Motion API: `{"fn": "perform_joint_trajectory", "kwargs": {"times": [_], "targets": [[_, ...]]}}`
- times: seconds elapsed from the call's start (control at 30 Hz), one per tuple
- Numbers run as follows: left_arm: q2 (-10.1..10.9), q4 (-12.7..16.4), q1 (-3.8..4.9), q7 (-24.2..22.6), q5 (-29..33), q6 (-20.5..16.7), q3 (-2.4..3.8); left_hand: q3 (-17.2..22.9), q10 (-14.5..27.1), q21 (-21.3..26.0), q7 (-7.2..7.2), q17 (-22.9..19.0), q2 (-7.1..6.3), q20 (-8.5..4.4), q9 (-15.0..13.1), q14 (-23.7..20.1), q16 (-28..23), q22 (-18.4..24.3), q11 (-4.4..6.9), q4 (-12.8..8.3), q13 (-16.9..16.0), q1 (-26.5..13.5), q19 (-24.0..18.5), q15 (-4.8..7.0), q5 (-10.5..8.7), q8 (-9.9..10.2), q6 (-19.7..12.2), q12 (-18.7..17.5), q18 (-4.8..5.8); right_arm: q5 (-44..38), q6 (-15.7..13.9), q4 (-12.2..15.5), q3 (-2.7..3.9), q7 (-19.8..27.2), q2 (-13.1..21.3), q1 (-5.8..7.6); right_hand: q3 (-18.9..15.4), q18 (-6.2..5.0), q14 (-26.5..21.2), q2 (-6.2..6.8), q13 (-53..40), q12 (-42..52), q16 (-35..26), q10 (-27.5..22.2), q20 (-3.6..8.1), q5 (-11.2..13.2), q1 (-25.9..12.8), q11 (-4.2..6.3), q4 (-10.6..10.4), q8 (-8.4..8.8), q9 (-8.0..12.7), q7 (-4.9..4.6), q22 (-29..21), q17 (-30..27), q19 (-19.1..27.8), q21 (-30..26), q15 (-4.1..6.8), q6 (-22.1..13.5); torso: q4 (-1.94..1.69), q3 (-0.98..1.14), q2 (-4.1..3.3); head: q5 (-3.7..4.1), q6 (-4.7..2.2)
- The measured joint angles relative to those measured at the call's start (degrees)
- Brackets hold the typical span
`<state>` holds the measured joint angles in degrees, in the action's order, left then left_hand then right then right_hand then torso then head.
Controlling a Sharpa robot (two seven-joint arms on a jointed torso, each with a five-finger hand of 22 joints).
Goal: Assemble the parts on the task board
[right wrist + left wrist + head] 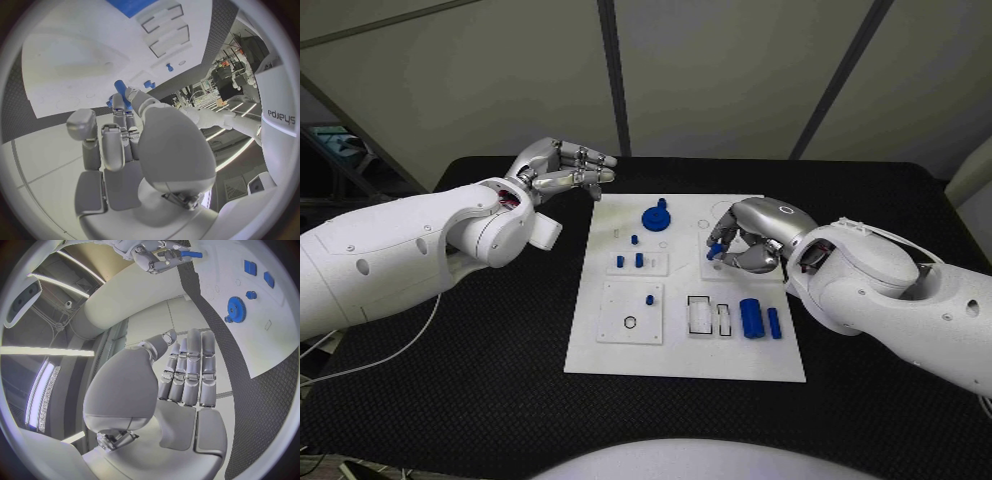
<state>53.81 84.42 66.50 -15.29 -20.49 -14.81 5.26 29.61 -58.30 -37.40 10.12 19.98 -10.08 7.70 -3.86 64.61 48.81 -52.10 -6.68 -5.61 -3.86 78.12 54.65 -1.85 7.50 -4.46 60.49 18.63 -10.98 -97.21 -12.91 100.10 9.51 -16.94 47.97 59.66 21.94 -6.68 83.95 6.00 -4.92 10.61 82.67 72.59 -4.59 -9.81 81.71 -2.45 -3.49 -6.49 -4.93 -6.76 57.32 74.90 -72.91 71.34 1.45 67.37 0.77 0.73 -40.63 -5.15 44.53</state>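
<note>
A white task board [687, 362] lies in the middle of a black desk [473, 400], seen from above. The right robot hand [744, 243] hovers over the upper right part of the board, its fingers curled around a small blue peg [715, 250] that it grips near the fingertips. In the right wrist view the same blue peg [122, 93] stands out between the fingers, well above the board's white surface.

The left robot hand [564, 167] is raised beside the board's upper left corner, off the board and holding nothing, its fingers bent loosely inward and lying side by side.

On the board, a blue gear-shaped part [656, 216] stands near the top centre. Below it are several short blue pegs [630, 260] set upright around a small square plate. Lower left is a larger white plate with one small blue pin [651, 299] in it. Lower right, two blue cylinders [760, 318] lie side by side next to two narrow rectangular slots [710, 315].
</note>
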Motion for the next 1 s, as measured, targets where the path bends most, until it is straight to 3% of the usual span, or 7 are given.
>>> {"fn": "perform_joint_trajectory", "kwargs": {"times": [0.1,0.23,0.57,0.67,0.73,0.87,1.0], "targets": [[-0.02,-0.04,0.00,0.07,0.00,0.04,0.00,0.00,0.00,0.00,0.00,0.00,0.00,0.00,0.00,0.00,0.00,0.00,0.00,0.00,0.00,0.00,0.00,0.00,0.00,0.00,0.00,0.00,0.00,2.09,-0.55,1.61,0.66,-0.02,0.36,0.07,0.01,0.00,0.00,0.01,0.00,-0.05,0.00,0.00,0.00,0.02,-0.02,0.00,-0.01,0.00,0.00,0.00,0.00,0.00,0.00,0.00,0.00,0.00,-0.02,-0.02,0.01,0.00,-0.02],[-0.07,-0.04,0.00,0.16,0.00,0.08,0.00,0.00,0.00,0.00,0.00,0.00,0.00,0.00,0.00,0.00,0.00,0.00,0.00,0.00,0.00,0.00,0.00,0.00,0.00,0.00,0.00,0.00,0.00,4.59,-1.05,3.72,1.02,-0.03,0.24,0.07,0.01,0.00,0.00,0.02,0.00,-0.05,0.00,0.00,0.21,0.06,-0.46,0.00,-0.01,0.00,0.00,0.01,0.08,0.00,-0.21,0.00,0.00,0.01,-0.02,-0.04,0.01,-0.13,-0.03],[-0.63,-0.15,0.00,0.27,0.00,0.13,0.00,0.00,-0.01,0.00,0.00,0.01,0.00,0.00,0.00,0.00,0.00,0.00,0.00,0.00,0.00,0.00,0.00,0.00,0.00,0.00,0.00,0.00,0.00,7.56,-1.72,4.69,0.99,0.58,-5.78,0.05,0.01,0.00,0.00,0.09,0.01,-0.05,0.00,0.00,0.21,0.16,-0.54,0.00,-0.01,0.01,0.00,0.03,0.07,0.04,-0.21,0.00,0.00,0.03,-0.05,-0.04,-0.03,-1.29,0.34],[-0.94,-0.27,0.00,0.30,0.00,0.14,0.00,0.00,-0.01,0.00,0.00,0.01,0.00,0.00,0.00,0.00,0.00,0.00,-0.01,0.00,0.00,0.00,0.00,0.00,0.00,0.00,0.00,0.00,0.00,7.66,-1.75,3.74,-0.18,1.04,-7.79,0.07,0.01,0.00,0.00,0.10,0.01,-0.29,0.00,0.00,0.21,-0.07,-0.53,0.00,-0.01,0.03,0.00,0.04,0.01,0.04,-0.21,0.00,0.00,0.04,-0.09,-0.04,-0.04,-1.82,0.58],[-1.16,-0.31,0.00,0.31,0.01,0.17,0.00,0.00,-0.01,0.00,0.00,-0.04,0.00,0.00,0.00,0.00,0.00,0.00,-0.01,0.00,0.00,0.00,0.00,0.00,0.00,0.00,0.00,0.00,0.00,7.66,-1.74,3.05,-1.92,1.35,-9.05,0.05,0.01,0.00,0.00,0.10,0.01,-0.29,0.00,0.00,0.21,-0.08,-0.53,0.00,-0.01,0.05,0.00,0.05,0.01,0.04,-0.21,0.00,0.00,0.05,-0.13,-0.02,-0.05,-2.16,0.73],[-1.35,-0.45,0.00,0.32,0.01,0.20,0.00,0.00,-0.01,0.00,0.00,-0.08,0.00,0.00,0.00,0.00,0.00,0.00,-0.01,0.00,0.00,0.00,0.00,0.00,0.00,0.00,0.00,0.00,0.00,7.54,-1.57,2.09,-4.30,1.91,-10.91,-0.10,0.01,0.00,0.00,0.34,0.01,-0.29,-0.01,-0.01,0.21,-0.10,-0.76,0.00,-0.01,0.06,0.00,0.07,0.01,0.03,-0.21,0.00,0.00,0.07,-0.03,-0.02,-0.09,-2.85,0.94],[-1.59,-0.48,0.01,0.33,0.01,0.24,-0.01,0.00,-0.08,0.00,0.00,-0.07,0.00,0.00,0.00,0.00,0.00,0.00,-0.08,0.00,0.00,0.00,0.00,0.00,0.00,0.00,0.00,0.00,0.00,7.24,-1.32,1.20,-5.69,2.38,-12.00,-0.25,0.01,0.00,0.00,0.34,0.01,-0.29,-0.01,-0.01,0.21,-0.10,-0.76,0.00,-0.02,0.08,0.00,0.07,-0.08,0.03,-0.21,0.00,0.00,0.08,0.04,-0.02,-0.13,-3.01,1.10]]}}
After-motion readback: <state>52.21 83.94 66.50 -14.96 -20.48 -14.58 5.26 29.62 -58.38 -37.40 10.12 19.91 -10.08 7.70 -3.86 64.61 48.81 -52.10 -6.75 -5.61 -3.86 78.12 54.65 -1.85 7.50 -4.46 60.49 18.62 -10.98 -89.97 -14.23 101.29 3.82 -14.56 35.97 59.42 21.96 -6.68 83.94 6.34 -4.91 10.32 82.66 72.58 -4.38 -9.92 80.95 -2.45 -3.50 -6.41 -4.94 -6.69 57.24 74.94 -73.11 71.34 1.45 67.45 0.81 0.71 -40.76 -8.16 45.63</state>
